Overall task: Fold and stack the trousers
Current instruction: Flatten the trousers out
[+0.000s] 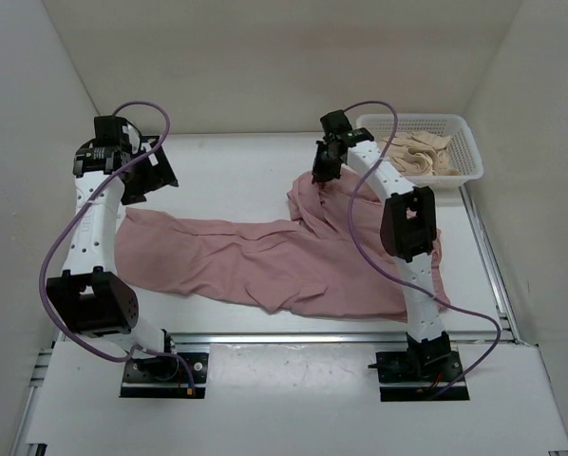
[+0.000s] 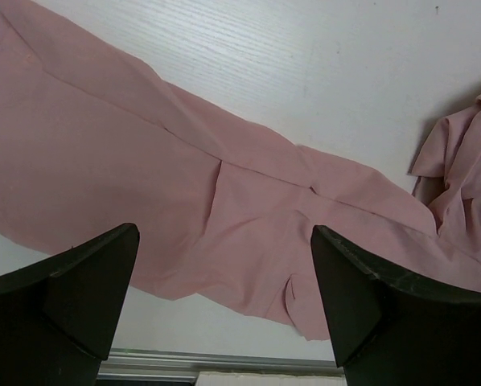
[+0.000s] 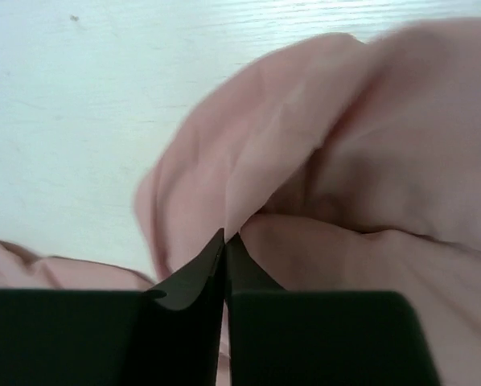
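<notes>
The dusty-pink trousers (image 1: 265, 261) lie spread across the table's middle, one leg reaching left, the rest bunched under the right arm. My right gripper (image 1: 322, 174) is shut on a fold of the trousers (image 3: 305, 161) at their far edge and holds it lifted off the table. The fingertips (image 3: 216, 249) pinch the cloth between them. My left gripper (image 1: 146, 185) is open and empty, raised above the left leg near its far edge. In the left wrist view the leg (image 2: 144, 177) lies flat below the wide-apart fingers (image 2: 88, 289).
A white basket (image 1: 460, 128) at the far right holds beige cloth garments (image 1: 422, 152). White walls enclose the table on three sides. A metal rail (image 1: 293, 337) runs along the near edge, and another (image 1: 488, 256) along the right side.
</notes>
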`<state>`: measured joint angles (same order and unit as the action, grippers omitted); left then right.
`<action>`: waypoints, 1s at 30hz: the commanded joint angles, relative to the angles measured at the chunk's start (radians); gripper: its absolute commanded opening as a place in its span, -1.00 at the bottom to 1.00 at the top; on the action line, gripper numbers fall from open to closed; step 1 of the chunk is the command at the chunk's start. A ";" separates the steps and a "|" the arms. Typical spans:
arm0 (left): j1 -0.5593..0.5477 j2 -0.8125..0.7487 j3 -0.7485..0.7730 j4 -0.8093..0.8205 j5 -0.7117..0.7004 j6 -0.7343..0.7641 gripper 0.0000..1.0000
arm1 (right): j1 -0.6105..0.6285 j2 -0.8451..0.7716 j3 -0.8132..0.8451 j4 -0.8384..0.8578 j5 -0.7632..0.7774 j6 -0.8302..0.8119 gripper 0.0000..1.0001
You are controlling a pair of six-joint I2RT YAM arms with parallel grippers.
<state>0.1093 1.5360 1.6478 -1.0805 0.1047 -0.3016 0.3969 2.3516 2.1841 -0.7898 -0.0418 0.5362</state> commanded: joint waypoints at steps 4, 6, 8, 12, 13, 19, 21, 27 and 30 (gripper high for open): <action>-0.002 -0.054 -0.019 0.008 -0.009 0.016 1.00 | 0.147 -0.127 0.089 0.063 -0.033 -0.114 -1.00; 0.007 -0.054 -0.007 0.008 -0.010 0.002 1.00 | 0.245 -0.188 0.080 0.072 -0.021 -0.215 -1.00; 0.035 -0.045 0.018 0.008 -0.019 -0.007 1.00 | 0.334 -0.225 0.047 0.072 -0.021 -0.266 -1.00; 0.096 -0.016 0.075 -0.033 -0.028 -0.016 1.00 | 0.440 -0.336 -0.186 0.118 -0.021 -0.243 -1.00; 0.096 -0.016 0.075 -0.033 -0.028 -0.016 1.00 | 0.450 -0.347 -0.275 0.127 -0.021 -0.211 -0.98; 0.096 0.001 0.007 0.021 0.055 -0.036 1.00 | 0.441 -0.517 -0.429 0.115 0.006 -0.050 0.77; 0.044 0.030 0.017 0.031 0.084 -0.036 1.00 | 0.425 -0.613 -0.461 0.101 0.060 -0.050 0.94; -0.210 0.157 0.136 0.021 0.041 0.010 1.00 | 0.318 -0.922 -0.717 0.054 0.219 0.028 0.86; -0.345 0.297 0.246 -0.028 -0.026 0.033 1.00 | 0.209 -1.049 -0.888 0.021 0.263 0.094 0.65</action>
<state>-0.1261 1.7752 1.7962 -1.0801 0.1219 -0.3042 0.6712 1.3666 1.4002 -0.7078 0.1268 0.5522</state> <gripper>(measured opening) 0.997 0.840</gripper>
